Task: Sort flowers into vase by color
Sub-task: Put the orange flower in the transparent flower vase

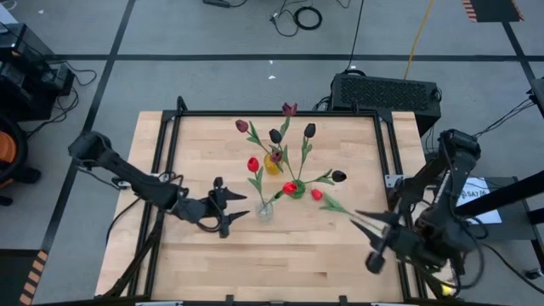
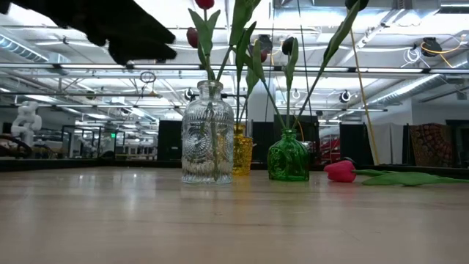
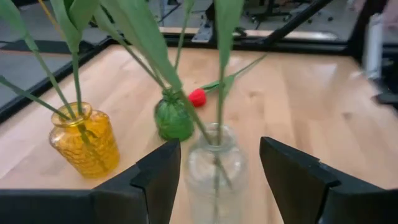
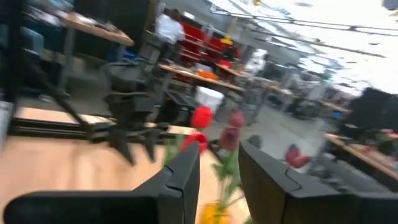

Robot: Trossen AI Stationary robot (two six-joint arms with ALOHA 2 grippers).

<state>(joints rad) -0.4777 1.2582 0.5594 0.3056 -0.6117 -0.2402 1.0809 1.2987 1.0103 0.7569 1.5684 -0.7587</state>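
Three vases stand mid-table: a clear one (image 1: pixel 265 209), a yellow one (image 1: pixel 273 163) and a green one (image 1: pixel 295 189), each holding tulips by their stems. The clear vase (image 3: pixel 214 165) holds two stems with red heads (image 1: pixel 252 164). Maroon and near-black heads rise above the yellow and green vases. A red tulip (image 1: pixel 316 195) lies on the table right of the green vase, stem toward the right. My left gripper (image 3: pixel 219 148) is open, its fingers pointing toward the clear vase, apart from it. My right gripper (image 1: pixel 364 221) hovers open at the right, pointing toward the vases, with nothing between its fingers.
A black rail (image 1: pixel 170 161) frames the wooden table. A black box (image 1: pixel 387 89) sits beyond the far right corner. The near half of the table (image 1: pixel 280 263) is bare wood. In the low view the left gripper (image 2: pixel 124 29) hangs above and left of the clear vase (image 2: pixel 209 136).
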